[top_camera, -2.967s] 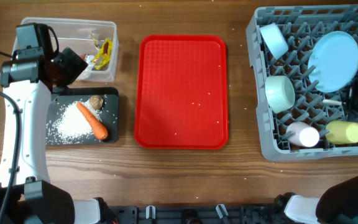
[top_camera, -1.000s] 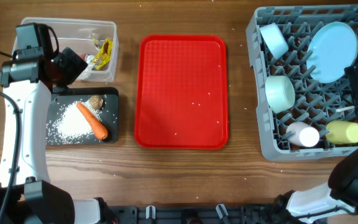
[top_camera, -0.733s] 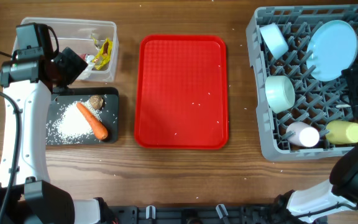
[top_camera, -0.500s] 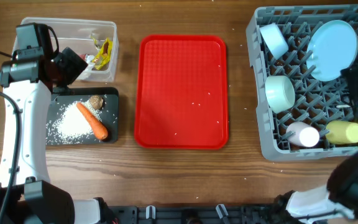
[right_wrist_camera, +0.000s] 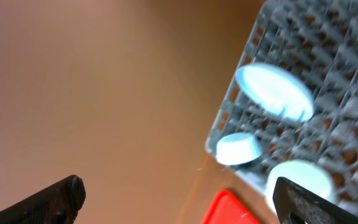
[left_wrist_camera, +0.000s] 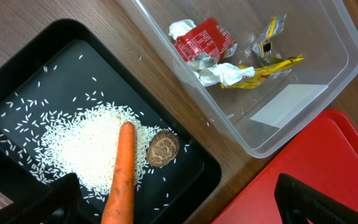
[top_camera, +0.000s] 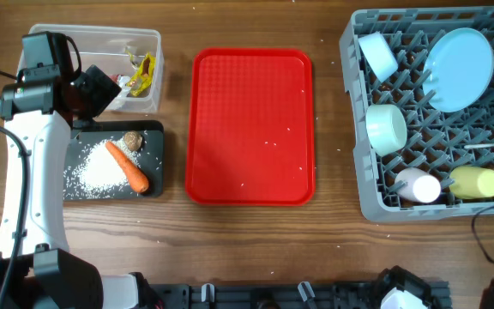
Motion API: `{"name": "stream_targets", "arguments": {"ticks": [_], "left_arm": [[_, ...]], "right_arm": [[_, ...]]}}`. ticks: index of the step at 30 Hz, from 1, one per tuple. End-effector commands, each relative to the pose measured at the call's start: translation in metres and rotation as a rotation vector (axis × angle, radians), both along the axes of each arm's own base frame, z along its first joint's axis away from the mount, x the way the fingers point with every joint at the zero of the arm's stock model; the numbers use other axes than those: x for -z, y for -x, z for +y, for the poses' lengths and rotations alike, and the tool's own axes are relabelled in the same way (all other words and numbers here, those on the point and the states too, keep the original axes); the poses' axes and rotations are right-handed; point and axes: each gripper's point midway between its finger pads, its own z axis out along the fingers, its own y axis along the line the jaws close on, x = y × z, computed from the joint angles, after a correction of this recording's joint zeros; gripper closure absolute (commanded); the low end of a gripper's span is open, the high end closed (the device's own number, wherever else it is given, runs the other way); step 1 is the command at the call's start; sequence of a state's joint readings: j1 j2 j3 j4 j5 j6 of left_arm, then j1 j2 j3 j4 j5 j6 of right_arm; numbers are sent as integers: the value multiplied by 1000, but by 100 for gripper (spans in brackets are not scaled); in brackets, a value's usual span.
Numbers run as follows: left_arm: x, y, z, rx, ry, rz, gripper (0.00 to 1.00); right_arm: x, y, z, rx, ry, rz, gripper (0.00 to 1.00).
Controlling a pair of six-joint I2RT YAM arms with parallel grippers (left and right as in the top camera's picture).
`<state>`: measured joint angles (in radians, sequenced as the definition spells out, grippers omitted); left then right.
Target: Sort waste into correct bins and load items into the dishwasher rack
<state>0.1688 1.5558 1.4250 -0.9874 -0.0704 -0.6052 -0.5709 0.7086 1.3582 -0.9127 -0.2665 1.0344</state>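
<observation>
My left gripper (left_wrist_camera: 176,190) hangs open and empty above the black bin (left_wrist_camera: 199,167), its fingers wide of the orange carrot (left_wrist_camera: 122,174). The carrot lies on white rice (left_wrist_camera: 73,146) beside a brown lump (left_wrist_camera: 163,149). Red (left_wrist_camera: 204,42) and yellow (left_wrist_camera: 263,62) wrappers lie in the clear tub (left_wrist_camera: 319,93). The grey dishwasher rack (top_camera: 360,199) holds the blue plate (top_camera: 460,69), white bowl (top_camera: 378,53), teal bowl (top_camera: 386,129), pink cup (top_camera: 417,185), yellow cup (top_camera: 476,182) and white spoon (top_camera: 483,148). My right gripper (right_wrist_camera: 179,193) is open and empty, off to the side of the rack.
A flat red tray (top_camera: 251,124) with a few rice grains lies mid-table between the bins and the rack. The left arm (top_camera: 28,172) runs along the table's left edge. The right wrist view is motion-blurred.
My right arm has drawn back from over the rack's right side and still shows at the overhead view's right edge. The plate stays leaning in the rack. The left arm has not moved.
</observation>
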Motion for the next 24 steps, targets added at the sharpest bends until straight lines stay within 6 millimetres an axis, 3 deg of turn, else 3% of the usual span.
{"name": "stream_targets", "arguments": {"ticks": [1,3,5,6,11,14,20,23,24], "left_arm": [[-3,0,3,-20,-5,-10,0],[-3,0,3,-20,-5,-10,0],[-3,0,3,-20,-5,-10,0],[-3,0,3,-20,-5,-10,0],[-3,0,3,-20,-5,-10,0],[-3,0,3,-20,-5,-10,0],[-3,0,3,-20,-5,-10,0],[-3,0,3,-20,-5,-10,0],[-3,0,3,-20,-5,-10,0]], "right_arm": [[10,-7,34,-46,-406,-47,0],[25,-10,53,-28,-700,-18,0],[44,-7,59,97,-1016,14,0],[50,-8,57,124,-1038,25,0],[75,9,63,144,-1048,66,0],[106,27,68,144,-1049,66,0],[185,56,86,91,-1032,131,0],[216,55,91,5,-908,180,0],[217,51,91,-48,-833,168,0]]}}
